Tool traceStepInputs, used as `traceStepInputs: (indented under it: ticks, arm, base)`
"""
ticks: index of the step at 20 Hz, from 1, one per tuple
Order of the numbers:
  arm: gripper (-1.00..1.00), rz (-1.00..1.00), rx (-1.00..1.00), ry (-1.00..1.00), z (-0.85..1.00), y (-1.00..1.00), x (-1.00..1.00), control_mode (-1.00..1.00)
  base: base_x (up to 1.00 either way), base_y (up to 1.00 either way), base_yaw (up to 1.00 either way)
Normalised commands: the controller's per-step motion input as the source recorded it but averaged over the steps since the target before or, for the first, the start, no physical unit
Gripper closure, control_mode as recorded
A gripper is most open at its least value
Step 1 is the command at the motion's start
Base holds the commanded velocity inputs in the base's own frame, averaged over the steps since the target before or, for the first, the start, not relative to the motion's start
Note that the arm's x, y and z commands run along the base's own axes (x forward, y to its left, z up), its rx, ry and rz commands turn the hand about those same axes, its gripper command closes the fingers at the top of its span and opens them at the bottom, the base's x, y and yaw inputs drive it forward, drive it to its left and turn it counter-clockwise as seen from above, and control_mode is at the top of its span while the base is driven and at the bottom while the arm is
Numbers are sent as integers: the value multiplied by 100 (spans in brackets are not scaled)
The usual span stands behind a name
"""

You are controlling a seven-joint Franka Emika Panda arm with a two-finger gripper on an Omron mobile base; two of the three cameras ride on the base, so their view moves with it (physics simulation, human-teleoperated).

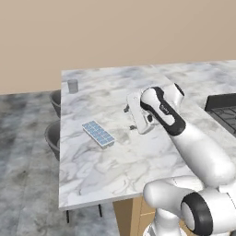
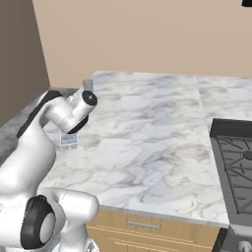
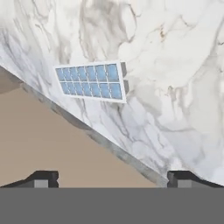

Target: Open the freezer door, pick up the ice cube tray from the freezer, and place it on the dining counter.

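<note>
In the left base view, two dark round stools (image 1: 54, 120) stand at the far left, partly under the edge of the dining counter (image 1: 138, 161). A small grey cup (image 1: 73, 85) stands upright near the back left corner of the marble slab. To the right of it and closer to the front, the ice cube tray (image 1: 98, 133) lies flat on the marble, with its blue cells facing up and its long side running diagonally. It is free, nothing touches it. Just to the right of the tray the gripper (image 1: 128, 118) hangs above the counter, near the tray but apart from it. At the far right edge a black cooktop (image 1: 223, 110) is set into the counter.

In the right base view the arm covers most of the tray, and only a small pale blue part (image 2: 69, 140) shows below the wrist. The cup (image 2: 87, 84) is behind the wrist.

In the hand view the tray (image 3: 90, 81) lies in the upper left on the marble, not far from the counter edge. The two fingertips (image 3: 43, 179) stand far from each other at the bottom, so the pincer is wide and holds nothing.
</note>
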Motion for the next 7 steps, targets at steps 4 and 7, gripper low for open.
traceStepInputs:
  ticks: [4, 7]
  arm:
    - [-100, -11, 0, 2, 56, -42, -99, -100]
    - [-100, -15, 0, 7, 63, -35, -83, -100]
  base:
    - [0, 0, 0]
    - [0, 0, 0]
